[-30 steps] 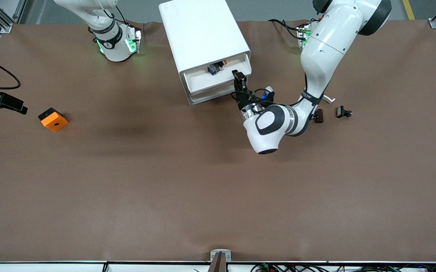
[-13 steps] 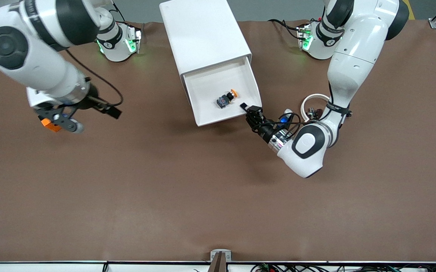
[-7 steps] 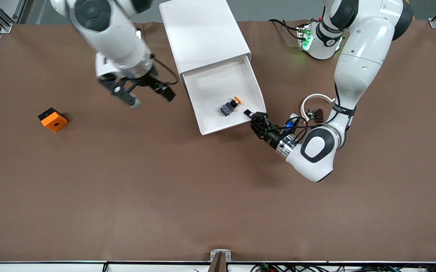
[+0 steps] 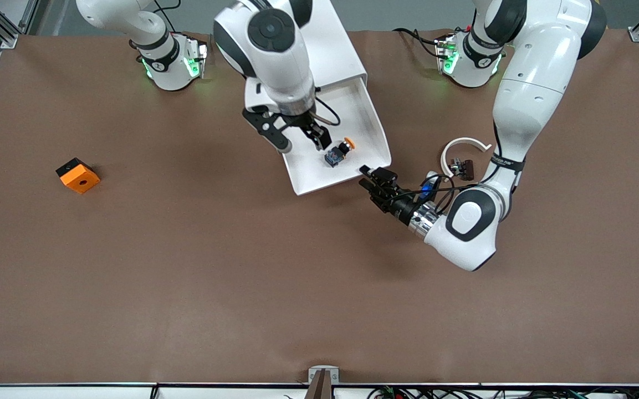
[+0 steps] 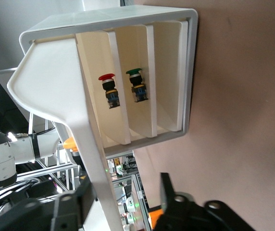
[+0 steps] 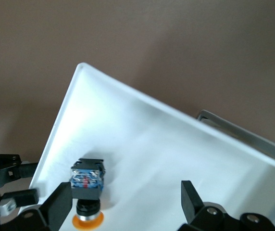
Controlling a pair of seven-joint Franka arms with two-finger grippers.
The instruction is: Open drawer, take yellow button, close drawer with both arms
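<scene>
Brown table (image 4: 186, 266): one drawer (image 4: 372, 124) pulled out, one button (image 4: 338, 153) in it.

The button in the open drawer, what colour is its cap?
Orange-yellow cap on the button; the front view shows it best.

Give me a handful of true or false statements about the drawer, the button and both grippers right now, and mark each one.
1. The drawer is pulled out of the cabinet. True.
2. The button is held in the right gripper. False: it lies on the drawer floor, and the right gripper hangs open over it.
3. The left gripper is at the drawer's front corner toward the left arm's end. True.
4. The orange block sits inside the drawer. False: it rests on the table toward the right arm's end.
5. The lower drawers hold a red-capped button and a green-capped button. True, per the left wrist view.
</scene>
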